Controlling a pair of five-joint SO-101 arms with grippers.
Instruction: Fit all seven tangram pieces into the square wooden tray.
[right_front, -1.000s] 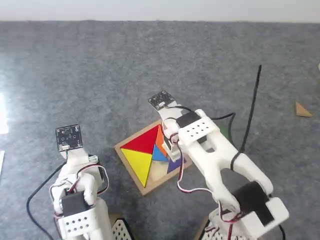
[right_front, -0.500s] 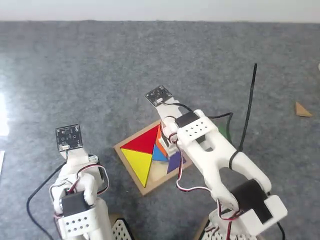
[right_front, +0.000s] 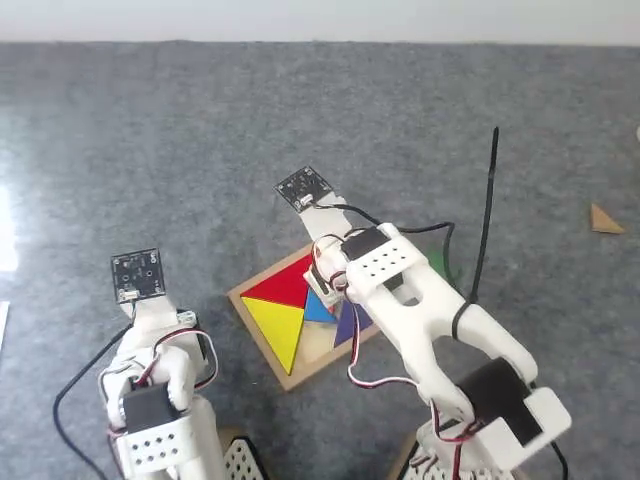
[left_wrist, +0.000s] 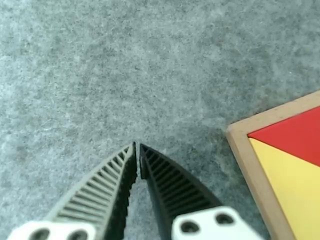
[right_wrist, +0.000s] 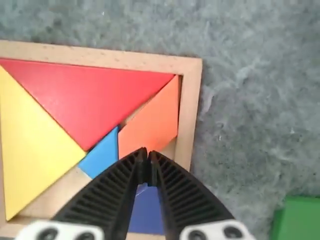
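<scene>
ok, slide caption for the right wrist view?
Right gripper, fingers shut, over square wooden tray holding red triangle, yellow triangle, orange piece, blue piece.

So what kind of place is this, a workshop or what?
Likely a robotics test bench. A white left arm and a white right arm sit side by side on a grey felt-like mat, at a square wooden tray of coloured puzzle pieces.

A grey felt mat (right_front: 200, 130) spreads wide, with a pale strip (right_front: 320, 20) along its far edge.
</scene>
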